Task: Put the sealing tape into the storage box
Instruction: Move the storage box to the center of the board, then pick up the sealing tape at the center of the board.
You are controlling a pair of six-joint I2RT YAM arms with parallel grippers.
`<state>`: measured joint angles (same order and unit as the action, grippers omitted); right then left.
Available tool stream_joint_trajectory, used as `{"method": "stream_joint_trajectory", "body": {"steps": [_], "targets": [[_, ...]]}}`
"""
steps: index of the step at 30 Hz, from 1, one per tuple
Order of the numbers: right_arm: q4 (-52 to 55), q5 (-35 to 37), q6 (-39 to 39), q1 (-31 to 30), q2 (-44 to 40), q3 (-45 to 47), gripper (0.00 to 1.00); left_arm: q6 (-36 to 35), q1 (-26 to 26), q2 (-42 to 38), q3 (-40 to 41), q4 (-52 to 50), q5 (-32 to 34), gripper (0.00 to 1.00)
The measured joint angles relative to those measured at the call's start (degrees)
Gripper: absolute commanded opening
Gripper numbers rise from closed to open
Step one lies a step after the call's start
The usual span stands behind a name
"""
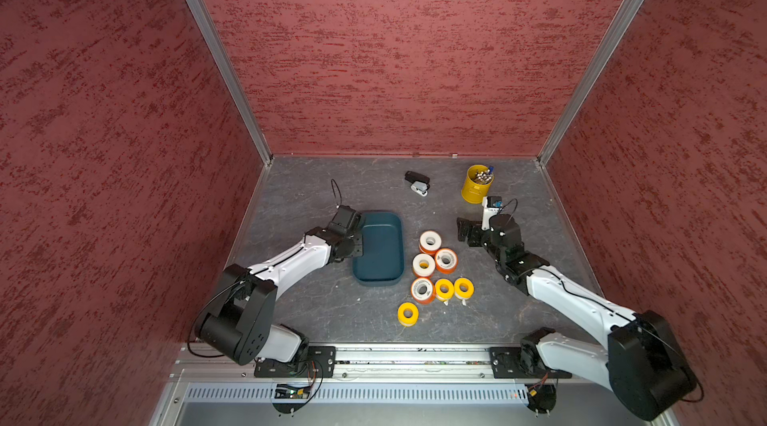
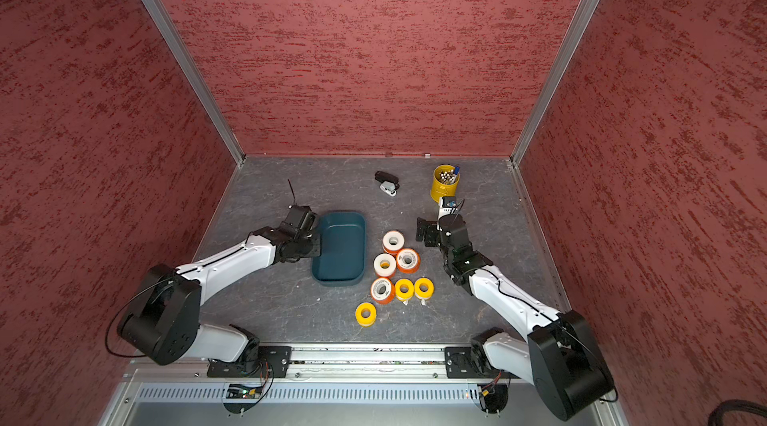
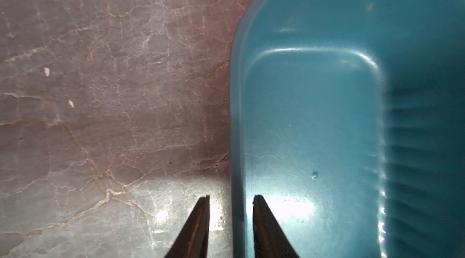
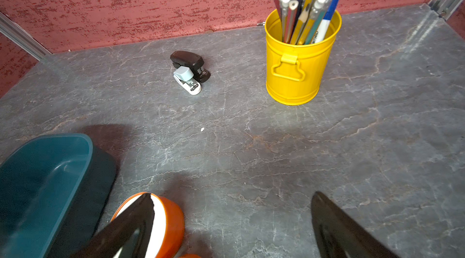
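Orange and yellow tape rolls (image 1: 444,289): on the counter (image 1: 332,312), 3 o'clock of the box (image 1: 379,249), none inside.
Box: empty; left hand (image 3: 231,197) slightly parted astride its rim.
Right hand (image 4: 232,195): wide open, empty.
Next grasp: centre over nearest orange roll (image 1: 430,241), pinch its sides.

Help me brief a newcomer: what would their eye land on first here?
The bright cluster of orange and yellow tape rolls in the middle of the grey table, just right of the empty teal storage box. Then the yellow pen cup at the back right, and the left gripper straddling the box's rim.
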<state>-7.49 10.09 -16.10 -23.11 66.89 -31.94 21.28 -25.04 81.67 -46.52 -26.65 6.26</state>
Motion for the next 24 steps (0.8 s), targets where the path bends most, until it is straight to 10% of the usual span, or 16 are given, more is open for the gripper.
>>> {"method": "stream_joint_trajectory", "body": {"steps": [4, 7, 13, 24], "targets": [[0.1, 0.0, 0.0, 0.0, 0.8, 0.0, 0.98, 0.1, 0.0, -2.7, 0.0, -0.7, -0.2, 0.46], [0.3, 0.0, 0.0, 0.0, 1.2, 0.0, 0.98, -0.3, 0.0, -5.4, 0.0, -1.9, -0.3, 0.76], [1.6, 0.5, 0.0, 0.0, 1.2, -0.4, 0.98, 1.0, 0.2, -15.3, 0.0, -4.9, 0.3, 0.99], [3.7, 0.7, 0.0, 0.0, 1.2, -1.3, 0.98, 4.6, 2.6, -37.8, 7.1, -8.1, 9.5, 1.00]]}}
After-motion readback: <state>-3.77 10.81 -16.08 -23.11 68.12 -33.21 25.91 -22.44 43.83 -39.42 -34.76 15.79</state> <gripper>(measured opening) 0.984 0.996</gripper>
